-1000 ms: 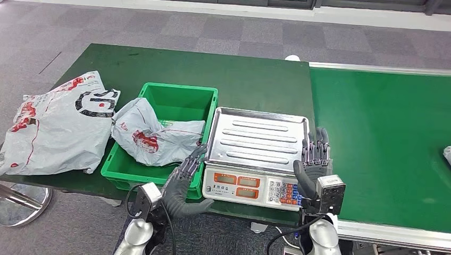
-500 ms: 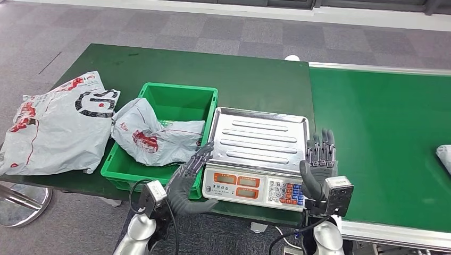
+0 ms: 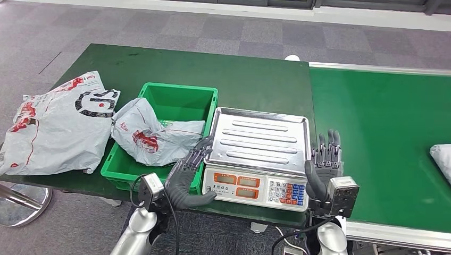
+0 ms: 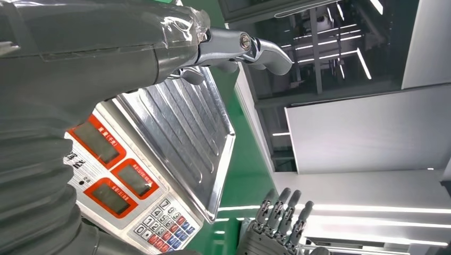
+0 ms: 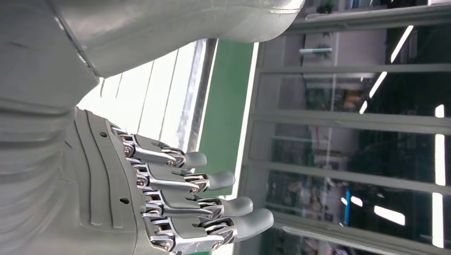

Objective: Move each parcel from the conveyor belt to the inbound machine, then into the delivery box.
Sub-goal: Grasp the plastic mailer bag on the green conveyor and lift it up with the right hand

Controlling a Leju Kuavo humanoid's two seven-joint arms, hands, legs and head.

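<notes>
A pale parcel (image 3: 441, 158) lies at the far right edge of the green conveyor belt (image 3: 383, 133), partly cut off by the frame and well apart from both hands. Left of the belt, on a dark green table (image 3: 239, 74), sits the inbound machine (image 3: 258, 156), a weighing scale with a bare steel tray and an orange-and-white keypad front. Just left of it is a green delivery box (image 3: 205, 98) with one white parcel (image 3: 151, 135) slumped over its left wall. A larger white parcel (image 3: 56, 125) lies on the table further left. The right hand (image 3: 325, 162) hovers upright at the scale's right edge, fingers apart and holding nothing. The left hand (image 3: 187, 170) rests between the box and the scale, fingers extended and empty. The risk seems to be timing and reach: the parcel is far to the right, so a stretched grab could catch only loose plastic and let it slip, or the arm could knock the scale.
</notes>
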